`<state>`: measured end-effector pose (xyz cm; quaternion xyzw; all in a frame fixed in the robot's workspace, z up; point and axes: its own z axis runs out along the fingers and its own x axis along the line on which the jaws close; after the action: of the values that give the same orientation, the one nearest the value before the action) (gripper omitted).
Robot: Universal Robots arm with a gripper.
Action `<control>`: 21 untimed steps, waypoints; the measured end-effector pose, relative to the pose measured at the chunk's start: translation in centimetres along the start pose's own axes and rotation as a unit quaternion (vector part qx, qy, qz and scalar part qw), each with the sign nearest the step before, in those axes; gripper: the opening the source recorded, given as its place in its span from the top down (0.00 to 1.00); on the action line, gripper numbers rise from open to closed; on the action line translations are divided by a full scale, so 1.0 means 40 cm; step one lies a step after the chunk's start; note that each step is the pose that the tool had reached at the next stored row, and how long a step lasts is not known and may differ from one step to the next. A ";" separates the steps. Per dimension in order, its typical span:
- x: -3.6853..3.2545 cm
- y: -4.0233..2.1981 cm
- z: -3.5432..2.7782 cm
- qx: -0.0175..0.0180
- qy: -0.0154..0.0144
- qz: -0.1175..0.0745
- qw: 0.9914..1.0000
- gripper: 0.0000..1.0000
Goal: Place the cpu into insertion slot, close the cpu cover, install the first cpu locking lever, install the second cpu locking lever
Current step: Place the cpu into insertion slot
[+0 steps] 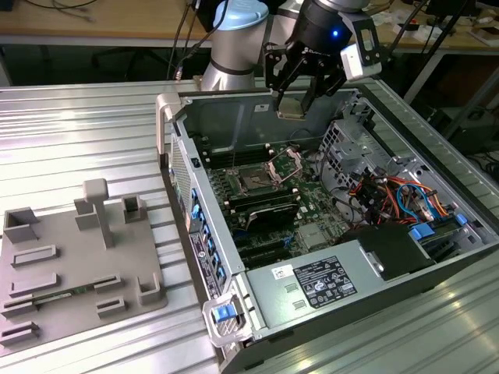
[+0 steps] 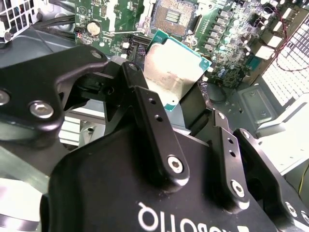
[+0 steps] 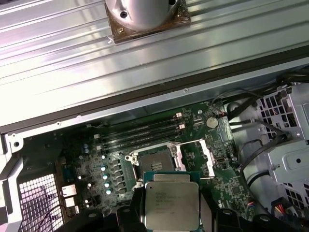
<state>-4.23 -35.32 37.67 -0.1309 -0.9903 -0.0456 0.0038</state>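
Hovering above insertion slot [image 3: 155, 163], gripper [image 1: 295, 100] clamped on cpu [image 3: 171, 205]; cpu cover [image 3: 209, 157] apparently flipped open beside slot.

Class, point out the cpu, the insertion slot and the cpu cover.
cpu [image 3: 171, 205], first wrist view, middle of its metal top.
insertion slot [image 3: 157, 162], first wrist view, its dark centre.
cpu cover [image 3: 208, 154], first wrist view, a frame rail.

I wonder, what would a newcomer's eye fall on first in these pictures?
The black gripper stands out first, holding the cpu in the air above the open computer case. Down on the green board, the insertion slot lies bare with the cpu cover swung open beside it. On the exterior view's left, a grey holder block sits on the ribbed table.
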 end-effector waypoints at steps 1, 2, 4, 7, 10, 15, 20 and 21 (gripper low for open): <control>0.000 0.000 0.000 0.000 0.000 0.001 1.000 0.45; 0.001 0.000 0.000 0.000 0.000 0.003 1.000 0.45; 0.002 0.000 0.000 0.000 -0.001 0.006 1.000 0.45; 0.003 -0.001 0.000 0.000 -0.001 0.011 1.000 0.45; 0.004 -0.001 0.000 0.000 -0.001 0.016 1.000 0.45; 0.008 -0.002 0.000 -0.001 -0.002 0.026 1.000 0.45; 0.011 -0.003 0.001 -0.001 -0.003 0.034 0.999 0.45; 0.012 -0.003 0.001 -0.001 -0.003 0.036 0.999 0.45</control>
<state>-4.71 -35.32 37.64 -0.1662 -0.9850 -0.0457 0.0021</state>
